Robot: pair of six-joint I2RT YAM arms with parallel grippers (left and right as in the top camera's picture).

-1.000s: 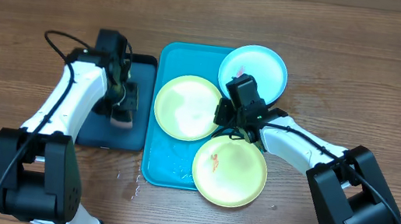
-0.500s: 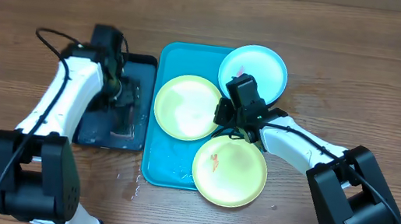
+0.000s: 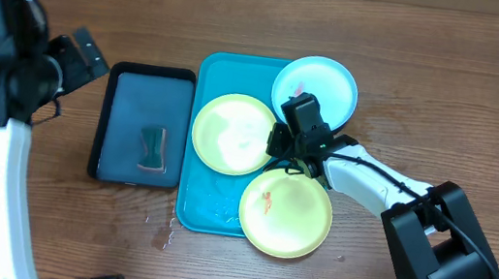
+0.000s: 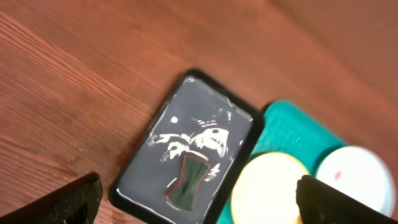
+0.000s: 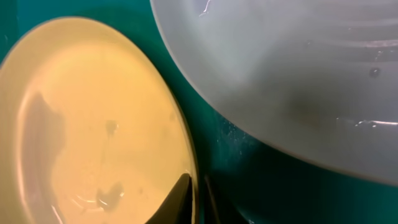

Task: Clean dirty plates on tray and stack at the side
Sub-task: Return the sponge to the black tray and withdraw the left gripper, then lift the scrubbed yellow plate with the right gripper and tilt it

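Observation:
The turquoise tray [image 3: 194, 200] carries three plates: a pale yellow-green one [image 3: 231, 133] on its left, a second yellow-green one [image 3: 285, 213] with an orange smear overhanging the front, and a cyan one [image 3: 316, 85] with a pink smear at the back. My right gripper [image 3: 280, 146] is shut on the right rim of the left yellow-green plate [image 5: 87, 124]; the right wrist view shows that rim pinched between the fingers [image 5: 180, 196]. My left gripper [image 4: 199, 202] hangs open and empty, high above the table at the far left.
A dark navy tray [image 3: 127, 103] holding water lies left of the turquoise one, with a dark green sponge [image 3: 152, 148] lying loose in it. Water drops [image 3: 163, 230] wet the wood by the tray's front left corner.
My left gripper opened, left the sponge in the dark tray, and rose up and away to the left. The right arm and the plates have stayed put.

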